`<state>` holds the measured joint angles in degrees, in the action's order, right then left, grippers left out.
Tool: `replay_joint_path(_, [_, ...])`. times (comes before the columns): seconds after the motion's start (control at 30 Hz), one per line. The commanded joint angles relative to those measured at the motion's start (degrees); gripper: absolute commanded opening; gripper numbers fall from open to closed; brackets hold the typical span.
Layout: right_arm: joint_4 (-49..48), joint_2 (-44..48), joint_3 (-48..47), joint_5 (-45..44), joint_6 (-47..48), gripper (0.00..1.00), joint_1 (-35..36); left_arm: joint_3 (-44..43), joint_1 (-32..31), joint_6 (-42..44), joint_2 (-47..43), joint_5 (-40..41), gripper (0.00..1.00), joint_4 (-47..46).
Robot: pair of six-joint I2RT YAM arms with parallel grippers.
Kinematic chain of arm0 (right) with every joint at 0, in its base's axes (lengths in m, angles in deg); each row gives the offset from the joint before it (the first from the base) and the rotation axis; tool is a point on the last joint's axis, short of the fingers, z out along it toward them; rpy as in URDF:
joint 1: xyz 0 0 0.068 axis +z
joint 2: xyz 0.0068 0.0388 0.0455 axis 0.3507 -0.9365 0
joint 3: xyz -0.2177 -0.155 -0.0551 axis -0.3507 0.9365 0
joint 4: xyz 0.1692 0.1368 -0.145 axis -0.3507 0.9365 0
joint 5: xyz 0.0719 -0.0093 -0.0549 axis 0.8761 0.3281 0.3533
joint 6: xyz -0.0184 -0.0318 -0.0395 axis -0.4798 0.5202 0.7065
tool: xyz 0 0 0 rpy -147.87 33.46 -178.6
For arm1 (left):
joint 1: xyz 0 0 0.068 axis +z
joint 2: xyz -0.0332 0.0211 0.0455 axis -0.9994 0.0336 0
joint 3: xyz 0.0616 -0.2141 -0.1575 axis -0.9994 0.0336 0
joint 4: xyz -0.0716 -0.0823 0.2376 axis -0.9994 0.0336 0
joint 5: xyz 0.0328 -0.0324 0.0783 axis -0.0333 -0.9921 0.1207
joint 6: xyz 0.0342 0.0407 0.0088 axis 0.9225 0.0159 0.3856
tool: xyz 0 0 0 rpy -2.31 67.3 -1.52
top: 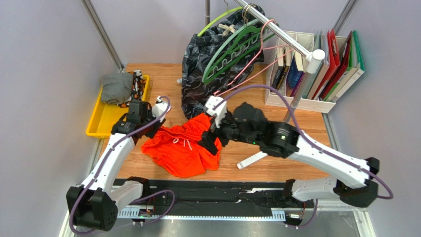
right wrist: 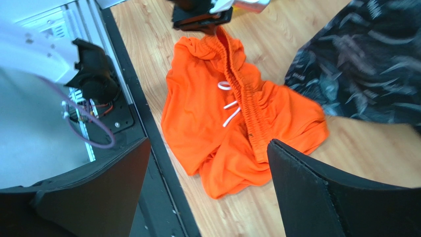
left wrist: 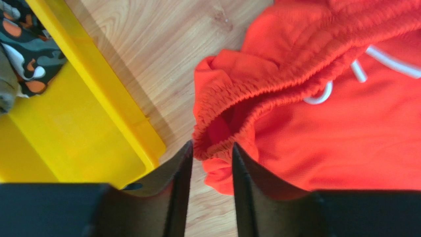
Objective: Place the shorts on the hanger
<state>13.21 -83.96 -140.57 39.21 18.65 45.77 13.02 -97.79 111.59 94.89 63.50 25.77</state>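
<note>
The orange-red shorts lie crumpled on the wooden table, waistband and white drawstring up. My left gripper is at their far left corner. In the left wrist view its fingertips are slightly open at the end of the elastic waistband. My right gripper hovers wide open and empty over the shorts' right side. In the right wrist view the shorts spread below it. The thin pink hanger hangs from the rail at the back, beside the green hangers.
A yellow tray at the left holds a grey folded cloth and a camouflage item. A black wavy-patterned garment hangs on green hangers from a metal rail. A white box of books stands back right.
</note>
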Motion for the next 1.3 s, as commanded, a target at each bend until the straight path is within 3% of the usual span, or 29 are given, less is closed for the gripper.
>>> replay_joint_path(0.0, [2.28,11.41,3.38,3.15,11.09,0.95,-0.21,-8.19,4.34,-2.56,-1.39,-13.36,0.6,1.97])
replay_joint_path(0.13, [1.57,19.26,7.25,2.88,10.48,0.93,-1.26,-15.05,4.53,-5.71,-5.61,-26.22,0.73,1.27])
replay_joint_path(0.2, [1.4,21.02,7.43,9.89,5.51,0.92,-8.42,-21.26,4.53,-7.21,-5.44,-33.67,0.74,1.53])
replay_joint_path(0.3, [0.78,22.61,7.35,11.75,0.66,0.91,-14.6,-29.96,4.18,-11.87,-2.63,-38.88,0.74,1.1])
replay_joint_path(0.43, [-2.11,24.72,8.14,13.43,-3.83,0.91,-20.15,-38.08,1.46,-17.93,0.36,-39.6,0.73,-2.14])
replay_joint_path(0.67, [-4.93,24.72,7.26,7.45,-10.34,0.85,-27.01,-46.26,-8.55,-21.72,6.25,-34.77,0.7,-4.97])
replay_joint_path(0.8, [-5.02,24.46,6.56,4.99,-13.42,0.82,-29.56,-48.11,-17.5,-22.33,9.06,-29.08,0.69,-5.93])
replay_joint_path(1.27, [-4.67,26.04,4.54,10.44,-9.74,0.8,-35.53,-65.67,-36.94,-19.18,28.74,-12.46,0.7,-5.5])
